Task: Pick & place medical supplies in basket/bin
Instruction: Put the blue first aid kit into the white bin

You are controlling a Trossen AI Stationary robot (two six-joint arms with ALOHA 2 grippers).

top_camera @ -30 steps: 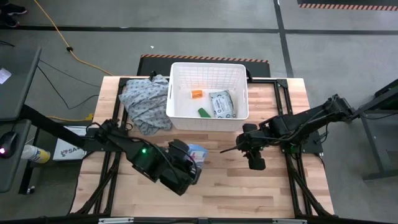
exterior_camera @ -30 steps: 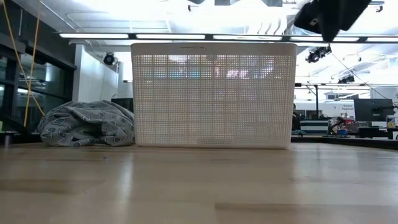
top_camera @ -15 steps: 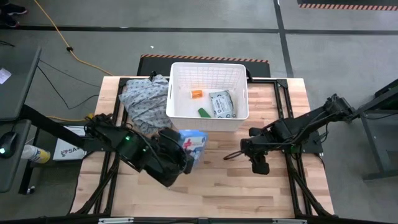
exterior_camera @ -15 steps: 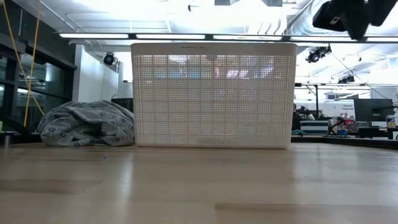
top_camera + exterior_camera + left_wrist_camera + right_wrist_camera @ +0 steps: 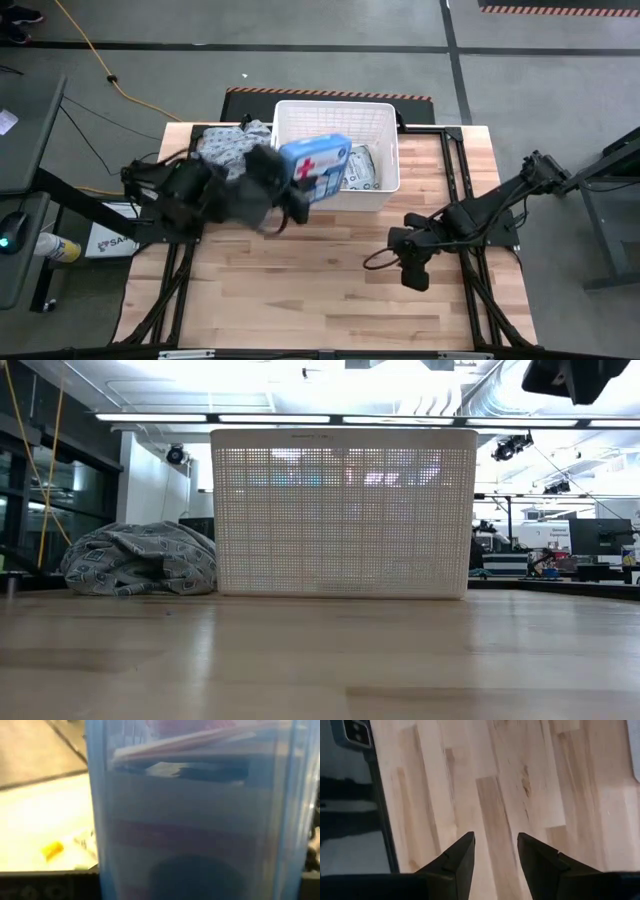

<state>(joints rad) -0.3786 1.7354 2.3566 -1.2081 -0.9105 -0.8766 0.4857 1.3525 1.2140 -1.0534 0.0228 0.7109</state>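
High view: the left gripper (image 5: 290, 190) is closed on the blue first-aid box (image 5: 315, 166), which is held above the near-left part of the white basket (image 5: 385, 140). A grey-white packet (image 5: 362, 168) is seen inside the basket, just beyond the box. A patterned cloth heap (image 5: 222, 148) lies behind the gripper, beside the basket's left wall. The right gripper (image 5: 412, 270) hangs over the bare wooden table (image 5: 330, 290), well apart from the basket.

Low view: the basket (image 5: 342, 510) is shown standing on the table, with the cloth heap (image 5: 140, 572) to its left.

Left wrist view: the frame is filled by the blue box (image 5: 195, 810), held close; an orange item (image 5: 52, 850) is seen on the basket floor beyond it.

Right wrist view: the right gripper (image 5: 495, 845) is shown partly open and holding nothing, with only table planks past its fingers (image 5: 457, 857).
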